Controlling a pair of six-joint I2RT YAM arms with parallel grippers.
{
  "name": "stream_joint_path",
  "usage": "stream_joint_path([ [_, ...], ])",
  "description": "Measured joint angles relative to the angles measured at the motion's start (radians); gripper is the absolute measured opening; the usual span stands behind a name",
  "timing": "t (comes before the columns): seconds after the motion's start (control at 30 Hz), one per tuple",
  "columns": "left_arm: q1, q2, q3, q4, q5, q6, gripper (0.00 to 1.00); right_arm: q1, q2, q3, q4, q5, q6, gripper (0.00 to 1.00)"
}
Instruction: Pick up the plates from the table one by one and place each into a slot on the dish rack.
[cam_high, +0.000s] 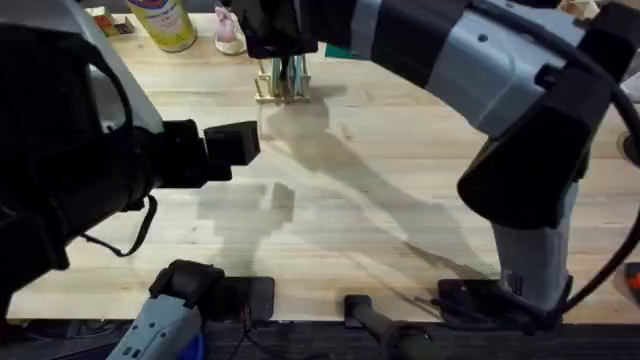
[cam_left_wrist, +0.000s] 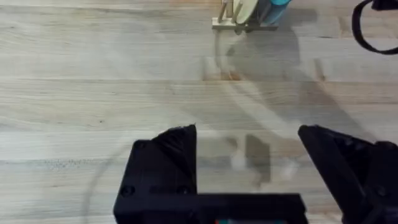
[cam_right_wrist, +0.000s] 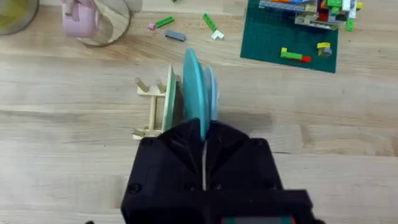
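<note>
**Right gripper grasping turquoise plate at dish rack; left gripper released**

The right gripper is at the dish rack, which stands at the upper centre of the overhead frame on the table. Its fingers are clenched on the edge of a turquoise plate, held upright on edge among the rack dowels. A pale green-white plate stands upright in the slot just beside it; a bluish plate stands on the other side, close against the turquoise one.

The left gripper hovers at the left-centre of the overhead frame, well apart from the rack. Its fingers are released and spread, with bare table between them.

A green baseplate carrying bricks lies at the upper right of the right wrist frame.
</note>
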Motion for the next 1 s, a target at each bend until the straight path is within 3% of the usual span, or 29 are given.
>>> stream_joint_path([
  [1.0, 0.0, 0.0, 0.0, -0.011, 0.0, 0.0, 0.992, 0.002, 0.073, 0.0, -0.045, -0.018, 0.045, 0.031],
])
